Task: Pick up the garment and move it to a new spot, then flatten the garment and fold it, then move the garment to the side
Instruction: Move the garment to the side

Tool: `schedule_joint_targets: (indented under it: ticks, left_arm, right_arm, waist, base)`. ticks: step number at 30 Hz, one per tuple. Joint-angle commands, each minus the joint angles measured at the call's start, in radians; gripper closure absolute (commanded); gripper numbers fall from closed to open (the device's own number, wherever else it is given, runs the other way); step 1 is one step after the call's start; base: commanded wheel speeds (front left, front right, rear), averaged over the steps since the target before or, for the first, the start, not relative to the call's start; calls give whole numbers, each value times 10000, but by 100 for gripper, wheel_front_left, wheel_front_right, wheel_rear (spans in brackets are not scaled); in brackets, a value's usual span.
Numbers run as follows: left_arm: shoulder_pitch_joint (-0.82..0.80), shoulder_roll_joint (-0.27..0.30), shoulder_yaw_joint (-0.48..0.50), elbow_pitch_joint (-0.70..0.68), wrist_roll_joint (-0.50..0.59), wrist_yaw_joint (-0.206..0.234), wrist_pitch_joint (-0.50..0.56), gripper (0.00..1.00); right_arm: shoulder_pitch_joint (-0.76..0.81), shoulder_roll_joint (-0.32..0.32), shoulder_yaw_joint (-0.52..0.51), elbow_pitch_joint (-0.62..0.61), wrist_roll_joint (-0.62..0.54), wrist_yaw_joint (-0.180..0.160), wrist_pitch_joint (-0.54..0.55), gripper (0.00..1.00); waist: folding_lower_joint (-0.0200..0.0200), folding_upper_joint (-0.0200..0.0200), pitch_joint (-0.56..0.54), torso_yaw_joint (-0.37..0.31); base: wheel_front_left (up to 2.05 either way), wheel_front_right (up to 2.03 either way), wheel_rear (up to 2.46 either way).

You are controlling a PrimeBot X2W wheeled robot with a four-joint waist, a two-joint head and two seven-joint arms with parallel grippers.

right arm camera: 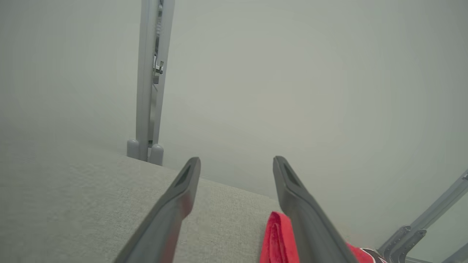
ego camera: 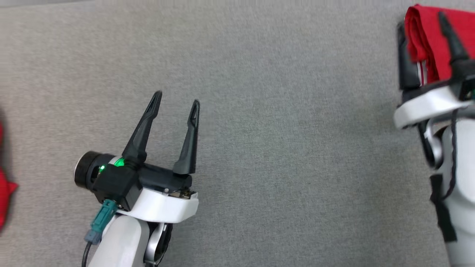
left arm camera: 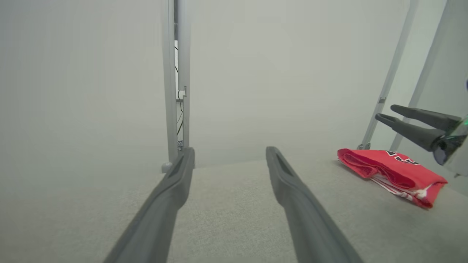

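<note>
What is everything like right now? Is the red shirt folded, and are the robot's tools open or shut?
garment, folded, lying loose on the table.
left tool, open, empty.
right tool, open, empty, above the garment.

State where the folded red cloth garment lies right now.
In the head view's top right corner, the folded red cloth garment lies on the grey fabric surface, just beneath the open right pincer.

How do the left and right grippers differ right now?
The left gripper hovers over bare grey surface; the right gripper hovers above the folded red garment. In the head view the left gripper sits lower left, the right gripper upper right. Both are open and hold nothing.
</note>
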Motion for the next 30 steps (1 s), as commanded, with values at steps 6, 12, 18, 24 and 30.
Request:
schedule_joint_targets:
  ticks: [6,12,18,24,30]
  left_arm:
    - [687,-62,517,888,-501,180,-174,0]
    - [1159,-92,958,1007,-526,260,-195,0]
    - [1932,-175,1513,1361,-740,185,-192,0]
    - [2498,-205,1564,1747,-542,-184,-193,0]
    - [2999,-217,1671,1675,-344,-290,-194,0]
  right_arm:
    - [1940,331,717,-1026,1181,-7,-50,0]
    - [3134,546,995,-1651,1790,-7,-50,0]
    - [4548,757,861,-2385,2068,-7,-50,0]
    - [5736,903,514,-2763,2110,-7,-50,0]
    - [6529,982,231,-2999,2165,-7,-50,0]
  waist:
    - [0,0,-1420,648]
    - [0,0,-2099,740]
    - [0,0,-2856,853]
    - [0,0,-3438,888]
    - [0,0,-3816,781]
  base:
    - [0,0,0]
    - [0,0,0]
    - [0,0,0]
    - [0,0,0]
    - [0,0,0]
